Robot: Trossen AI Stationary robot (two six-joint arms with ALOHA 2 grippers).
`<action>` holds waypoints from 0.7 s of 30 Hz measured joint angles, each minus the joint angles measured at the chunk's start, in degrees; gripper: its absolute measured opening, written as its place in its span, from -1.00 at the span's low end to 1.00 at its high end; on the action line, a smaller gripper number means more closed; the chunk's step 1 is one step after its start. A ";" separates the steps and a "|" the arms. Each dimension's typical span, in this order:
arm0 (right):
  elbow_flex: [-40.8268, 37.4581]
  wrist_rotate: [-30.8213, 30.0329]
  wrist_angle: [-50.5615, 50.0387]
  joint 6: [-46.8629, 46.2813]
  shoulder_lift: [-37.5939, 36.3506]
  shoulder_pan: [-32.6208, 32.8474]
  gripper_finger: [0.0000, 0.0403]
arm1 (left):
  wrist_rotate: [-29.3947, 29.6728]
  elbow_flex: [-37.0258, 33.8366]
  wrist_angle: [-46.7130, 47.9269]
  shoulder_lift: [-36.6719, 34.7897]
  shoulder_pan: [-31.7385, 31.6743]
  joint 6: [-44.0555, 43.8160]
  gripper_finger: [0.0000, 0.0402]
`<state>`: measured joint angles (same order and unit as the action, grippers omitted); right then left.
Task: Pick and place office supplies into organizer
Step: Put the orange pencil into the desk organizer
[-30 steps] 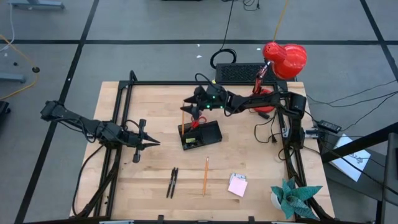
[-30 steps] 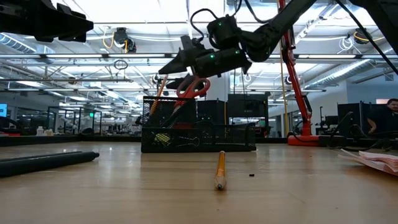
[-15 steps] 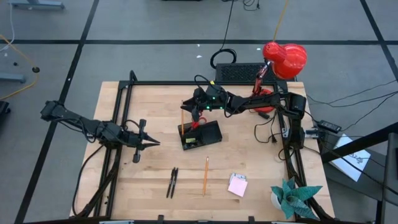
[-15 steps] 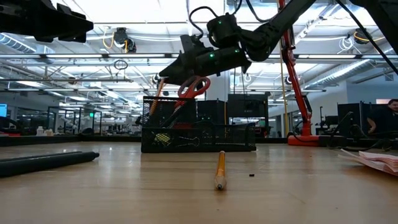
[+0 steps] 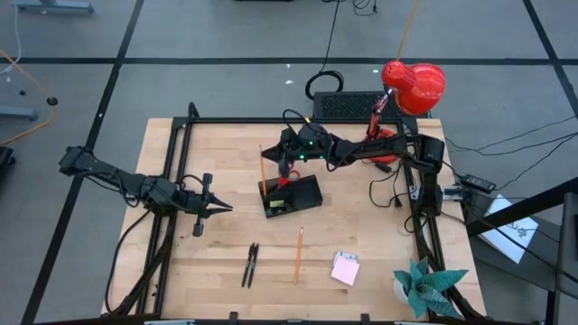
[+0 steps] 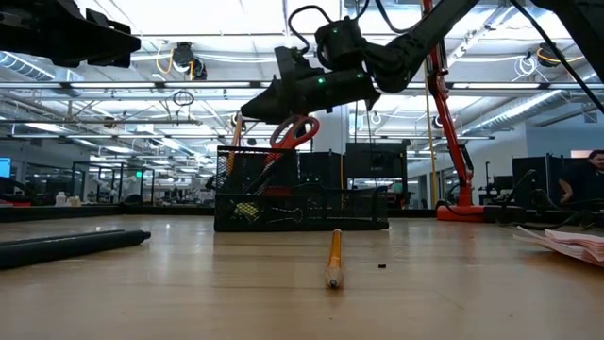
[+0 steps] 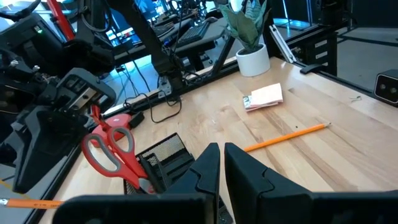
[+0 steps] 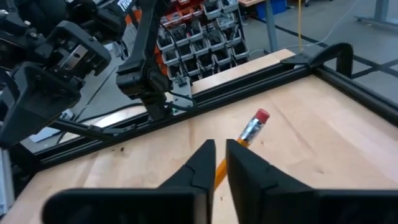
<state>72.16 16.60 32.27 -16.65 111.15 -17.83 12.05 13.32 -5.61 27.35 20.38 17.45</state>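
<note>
R gripper [image 5: 271, 153]: over the far-left corner of the small black mesh desk organizer [image 5: 302, 196], above the table; dark fingers now clenched on the orange pencil w/ red eraser [image 5: 263, 168]. In the earlier frames the fingers stood apart around it, so the change is the closing.
Held pencil: stands near upright, lower end in the organizer's left end; in the R wrist view the eraser end [image 8: 255, 127] pokes out past the closed fingertips. Top leans a bit more to the left than before.
Red-handled scissors [image 6: 291, 134]: upright in the organizer, handles up, just under the R gripper; same spot as before.
L gripper [image 5: 219, 208]: waits over the left part of the light wooden table [image 5: 217, 149], well apart from the organizer; fingers shut, nothing between them, no change.
Loose orange pencil [image 5: 299, 254]: flat on the table, near side of the organizer, unmoved.
Two black pens [image 5: 250, 264]: side by side, left of the loose pencil, unmoved.
Pink sticky-note pad [image 5: 344, 268]: right of the loose pencil, unmoved.
Small yellow piece [image 6: 246, 211]: low in the organizer's left part, seen through the mesh.
</note>
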 joint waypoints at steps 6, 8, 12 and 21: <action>0.00 0.20 -1.63 -2.12 0.00 -0.04 -0.52 | 0.00 0.00 -0.04 0.00 0.00 0.02 -0.85; 0.00 0.04 -1.86 -2.16 0.00 -0.08 -0.39 | 0.00 0.00 -0.07 0.00 0.00 0.03 -0.85; 0.00 -0.36 -1.65 -2.37 0.00 -0.01 -0.16 | 0.00 0.02 -0.09 0.02 0.00 0.31 -0.85; 0.00 -4.81 -1.70 -2.15 0.00 0.86 0.10 | 0.00 0.00 -0.13 0.01 0.00 0.39 -0.85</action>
<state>72.16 11.79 30.57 -18.80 111.15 -16.97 12.05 13.32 -5.74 27.36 20.38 17.85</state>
